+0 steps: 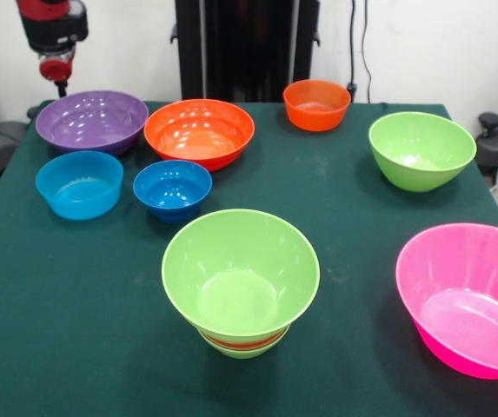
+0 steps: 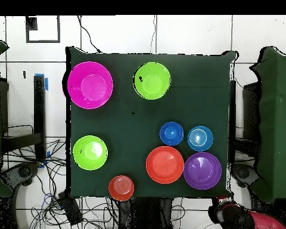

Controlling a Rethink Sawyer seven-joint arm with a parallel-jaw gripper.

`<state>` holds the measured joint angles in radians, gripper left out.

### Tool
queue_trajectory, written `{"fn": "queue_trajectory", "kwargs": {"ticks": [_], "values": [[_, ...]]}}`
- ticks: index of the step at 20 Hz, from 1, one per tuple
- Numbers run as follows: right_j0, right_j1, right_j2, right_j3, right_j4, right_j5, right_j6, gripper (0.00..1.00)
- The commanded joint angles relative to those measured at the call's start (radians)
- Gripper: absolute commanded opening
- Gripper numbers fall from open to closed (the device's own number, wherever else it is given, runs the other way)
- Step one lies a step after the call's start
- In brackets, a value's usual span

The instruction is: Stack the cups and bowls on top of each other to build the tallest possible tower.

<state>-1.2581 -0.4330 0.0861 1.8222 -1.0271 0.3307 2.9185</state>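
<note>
The tower (image 1: pixel 240 276) stands near the table's front middle: a wide lime green bowl on an orange band (image 1: pixel 245 340) over a small green base. It also shows in the overhead view (image 2: pixel 152 80). Loose bowls stand upright and apart: purple (image 1: pixel 92 120), large orange (image 1: pixel 199 132), small orange (image 1: pixel 316 104), lime green (image 1: pixel 421 149), pink (image 1: pixel 466 295), light blue (image 1: pixel 79 184) and dark blue (image 1: pixel 172 188). My gripper (image 1: pixel 59 82) hangs at the far left corner, behind the purple bowl, off the table's edge, holding nothing that shows.
The green table (image 1: pixel 75 330) ends close to the pink bowl on the right. The black pedestal (image 1: pixel 247 48) stands behind the large orange bowl. In the overhead view my arm (image 2: pixel 232 213) lies beyond the table's bottom right corner, near the purple bowl (image 2: pixel 202 170).
</note>
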Motion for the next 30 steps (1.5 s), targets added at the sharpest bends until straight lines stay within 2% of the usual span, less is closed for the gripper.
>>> {"fn": "queue_trajectory", "kwargs": {"ticks": [1, 8, 13, 16, 27, 30], "values": [[0.037, -0.175, 0.184, 0.153, 0.127, 0.112, -0.268, 1.0], [0.068, -0.302, 0.187, 0.274, 0.222, 0.148, -0.217, 1.0], [0.123, -0.313, 0.17, 0.285, 0.244, 0.146, -0.171, 1.0], [0.133, -0.334, 0.178, 0.295, 0.282, 0.161, -0.17, 1.0], [0.174, -0.238, 0.126, 0.184, 0.251, 0.131, -0.145, 1.0], [0.197, -0.188, 0.103, 0.16, 0.213, 0.078, -0.11, 1.0]]}}
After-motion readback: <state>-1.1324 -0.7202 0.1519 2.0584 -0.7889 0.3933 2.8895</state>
